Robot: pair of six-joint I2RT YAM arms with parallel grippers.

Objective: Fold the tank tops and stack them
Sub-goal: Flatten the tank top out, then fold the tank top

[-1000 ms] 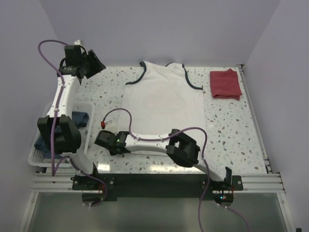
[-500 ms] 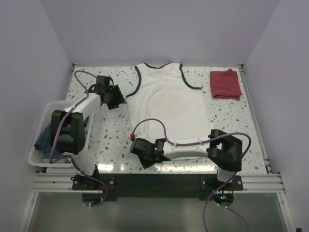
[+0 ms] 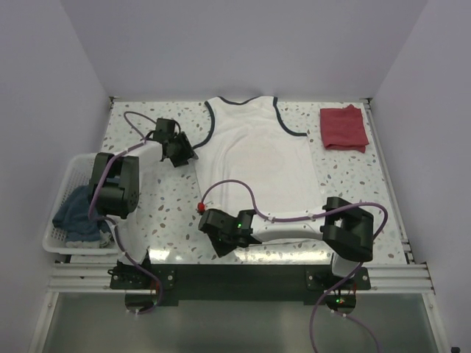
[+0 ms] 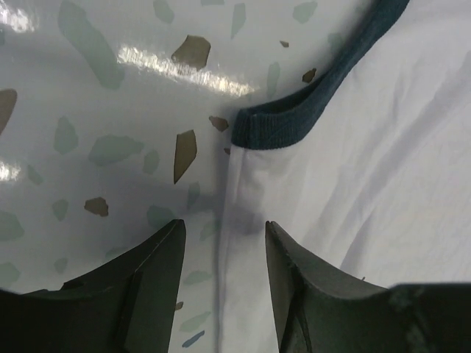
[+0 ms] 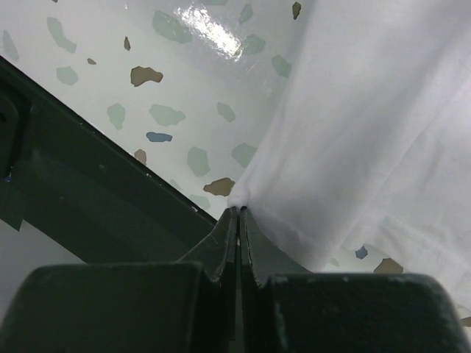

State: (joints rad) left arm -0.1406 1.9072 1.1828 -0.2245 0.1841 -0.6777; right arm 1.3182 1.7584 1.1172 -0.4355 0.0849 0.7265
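Note:
The white tank top [image 3: 254,158] with navy trim lies spread flat mid-table, neck toward the far wall. The dark red tank top [image 3: 344,127] lies folded at the back right. My left gripper [image 3: 184,151] is low at the white top's left side, just below the armhole. In the left wrist view it [image 4: 224,232] stands open astride the cloth's side edge, the navy trim [image 4: 294,121] just ahead. My right gripper [image 3: 221,235] is at the near left hem corner. In the right wrist view it [image 5: 239,209] is shut on that white corner [image 5: 353,132].
A white basket [image 3: 73,173] holding blue cloth [image 3: 77,213] hangs off the table's left edge beside the left arm. The black mounting rail [image 3: 235,276] runs along the near edge, close to the right gripper. Walls close in the back and both sides.
The left arm swung down from the back left corner to the white top's left armhole. The right gripper pulled the hem corner nearer and rightward, and the top now lies flat.

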